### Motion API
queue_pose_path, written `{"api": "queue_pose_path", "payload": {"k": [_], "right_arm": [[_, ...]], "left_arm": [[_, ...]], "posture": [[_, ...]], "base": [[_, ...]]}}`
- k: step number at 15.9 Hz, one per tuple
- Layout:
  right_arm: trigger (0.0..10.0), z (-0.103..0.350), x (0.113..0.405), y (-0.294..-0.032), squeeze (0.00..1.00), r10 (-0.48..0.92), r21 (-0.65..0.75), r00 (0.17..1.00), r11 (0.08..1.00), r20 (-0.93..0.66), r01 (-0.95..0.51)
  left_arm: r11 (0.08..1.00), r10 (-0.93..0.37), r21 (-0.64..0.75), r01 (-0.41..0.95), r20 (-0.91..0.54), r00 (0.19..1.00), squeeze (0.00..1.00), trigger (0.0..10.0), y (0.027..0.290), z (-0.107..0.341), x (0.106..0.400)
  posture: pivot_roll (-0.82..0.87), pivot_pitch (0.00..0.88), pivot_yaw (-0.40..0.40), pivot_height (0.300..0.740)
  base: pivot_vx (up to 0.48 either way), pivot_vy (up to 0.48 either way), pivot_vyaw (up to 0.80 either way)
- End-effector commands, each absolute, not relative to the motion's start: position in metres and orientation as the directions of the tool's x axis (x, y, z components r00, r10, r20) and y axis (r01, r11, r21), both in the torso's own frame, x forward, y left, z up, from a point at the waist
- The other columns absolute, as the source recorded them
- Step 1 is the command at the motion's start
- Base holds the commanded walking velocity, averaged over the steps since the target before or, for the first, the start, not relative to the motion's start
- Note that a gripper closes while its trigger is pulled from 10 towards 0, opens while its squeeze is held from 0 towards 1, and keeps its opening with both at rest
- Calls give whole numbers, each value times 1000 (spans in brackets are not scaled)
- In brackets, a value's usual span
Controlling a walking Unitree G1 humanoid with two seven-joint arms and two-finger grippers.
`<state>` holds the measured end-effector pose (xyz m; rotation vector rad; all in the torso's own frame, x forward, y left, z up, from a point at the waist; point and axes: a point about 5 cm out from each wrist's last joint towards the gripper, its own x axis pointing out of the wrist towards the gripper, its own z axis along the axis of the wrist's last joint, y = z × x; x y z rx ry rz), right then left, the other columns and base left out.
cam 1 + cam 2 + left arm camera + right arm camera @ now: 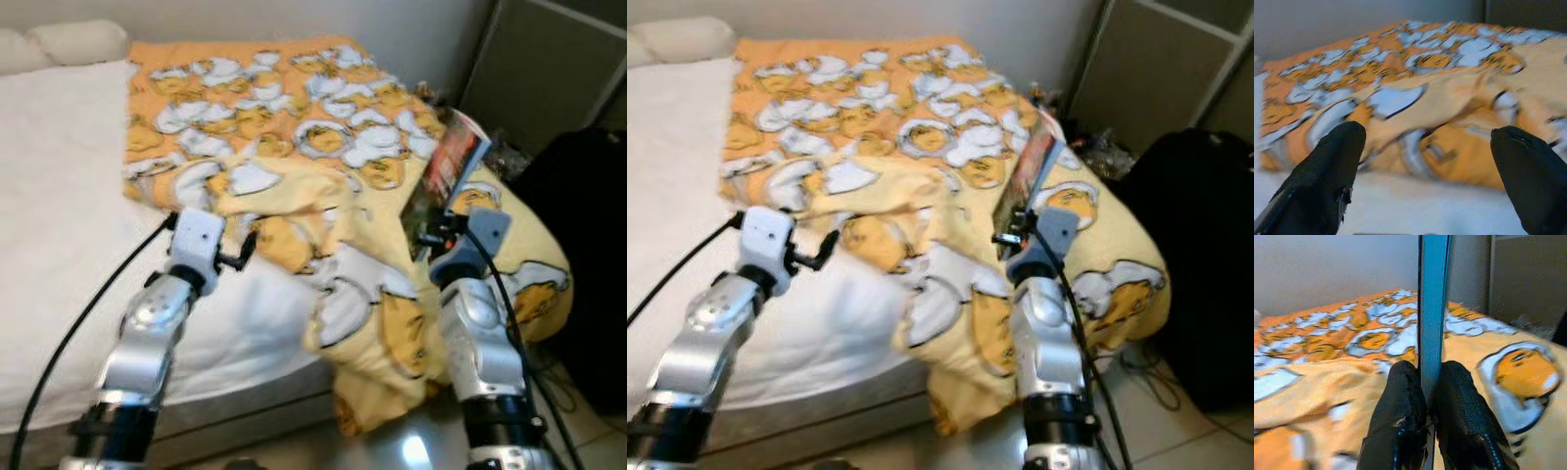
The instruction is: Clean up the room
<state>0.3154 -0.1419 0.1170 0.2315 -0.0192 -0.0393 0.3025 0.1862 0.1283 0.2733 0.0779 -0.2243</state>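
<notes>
A thin book with a red and dark cover and a blue spine stands on edge above the yellow blanket. My right gripper is shut on its lower edge, held over the blanket's right part. The blanket, printed with white and orange egg figures, covers the bed's right half and hangs crumpled over the front edge. My left gripper is open, its black fingers spread wide over the white sheet, pointing at the blanket's folded edge.
A pillow lies at the bed's far left corner. A dark cabinet stands beyond the bed on the right, with a black bag beside it. Small clutter sits near the cabinet. Tiled floor lies below.
</notes>
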Motion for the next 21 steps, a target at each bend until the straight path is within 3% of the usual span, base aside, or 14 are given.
{"api": "queue_pose_path", "payload": {"k": [1, 9, 17, 21], "right_arm": [[10000, 135, 319, -141, 0, -21, 219, 996, 976, 91, 0], [10000, 133, 320, -138, 0, 12, 217, 997, 976, 75, -28], [10000, 108, 322, -147, 0, -14, 1, 996, 1000, -85, 14], [10000, 113, 323, -141, 0, 37, 38, 998, 999, -60, -35]], "left_arm": [[938, -222, 251, 238, -91, 971, 922, 10000, 180, 133, 305], [944, -202, 248, 219, -91, 975, 918, 10000, 182, 132, 309], [951, -166, 250, 183, -88, 982, 922, 10000, 189, 131, 311], [953, -161, 247, 178, -86, 983, 922, 10000, 190, 131, 311]], "posture": [[15, 0, -19, 740], [15, 0, -16, 740], [20, 0, -22, 740], [22, 0, -22, 740]], "base": [[0, 349, 0], [0, 348, 0], [0, 347, 0], [0, 345, 0]]}}
